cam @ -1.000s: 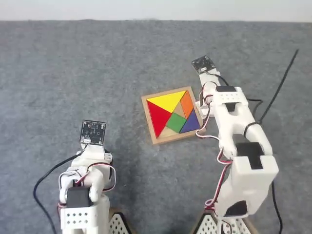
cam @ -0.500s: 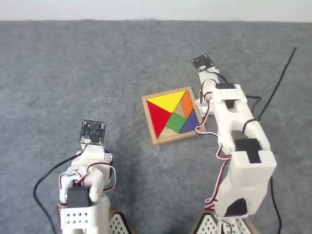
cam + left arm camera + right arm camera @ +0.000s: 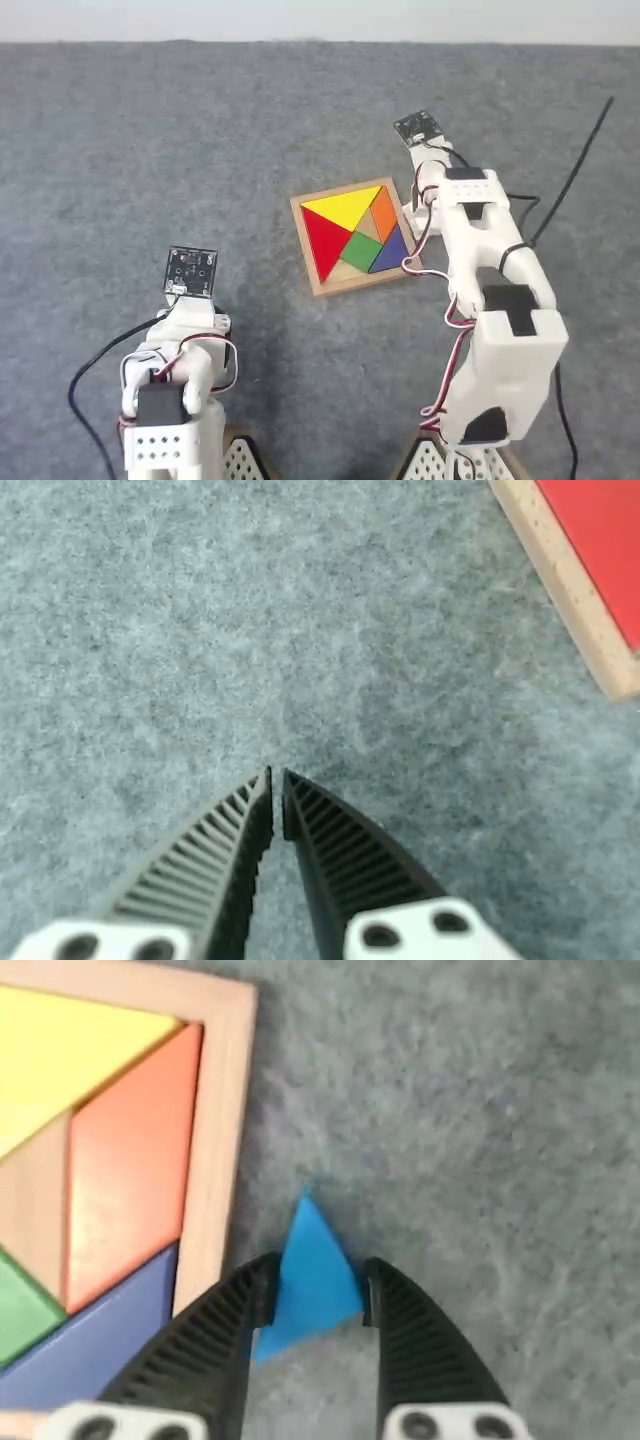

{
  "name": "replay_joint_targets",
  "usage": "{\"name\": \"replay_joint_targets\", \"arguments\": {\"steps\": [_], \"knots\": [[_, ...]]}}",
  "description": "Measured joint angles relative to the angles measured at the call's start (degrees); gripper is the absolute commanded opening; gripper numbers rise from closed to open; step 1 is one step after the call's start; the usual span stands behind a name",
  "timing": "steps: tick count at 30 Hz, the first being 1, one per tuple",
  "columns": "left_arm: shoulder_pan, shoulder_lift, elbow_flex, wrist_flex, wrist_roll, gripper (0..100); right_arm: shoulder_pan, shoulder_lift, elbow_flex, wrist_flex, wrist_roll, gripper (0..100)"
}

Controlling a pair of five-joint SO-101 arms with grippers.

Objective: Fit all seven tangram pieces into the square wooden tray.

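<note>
The square wooden tray [image 3: 365, 283] lies on grey carpet [image 3: 150, 150], holding yellow [image 3: 345, 208], red [image 3: 325, 245], green [image 3: 360, 250], orange [image 3: 384, 215] and violet-blue [image 3: 393, 250] pieces. Just beside its rim, a blue triangle [image 3: 308, 1285] is pinched between the right gripper's [image 3: 318, 1265] part-spread jaws. The left gripper [image 3: 276, 780], pressed together and empty, hangs over carpet near the tray's corner.

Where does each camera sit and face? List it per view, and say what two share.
High view: fixed above, looking down at grey carpet; both arms, wooden tray.
Left wrist view: on left arm, facing carpet; left gripper, tray corner, red triangle.
Right wrist view: on right arm; right gripper clamps blue triangle beside tray.
Shared: the tray.
</note>
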Motion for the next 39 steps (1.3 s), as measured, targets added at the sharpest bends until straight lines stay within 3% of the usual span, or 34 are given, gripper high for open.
{"name": "replay_joint_targets", "arguments": {"steps": [5,9,21,28,39], "knots": [[0.00,0.00,0.00,0.00,0.00,2,-0.79,-8.35,0.00,4.66,0.09,6.1],[0.00,0.00,0.00,0.00,0.00,2,-5.01,-12.84,0.00,8.70,4.31,6.1],[0.00,0.00,0.00,0.00,0.00,2,-25.14,-13.89,0.00,17.41,25.49,6.1],[0.00,0.00,0.00,0.00,0.00,2,-26.90,-13.10,0.00,17.41,31.82,0.9],[0.00,0.00,0.00,0.00,0.00,2,-26.99,-5.10,0.00,16.70,38.68,3.0]]}}
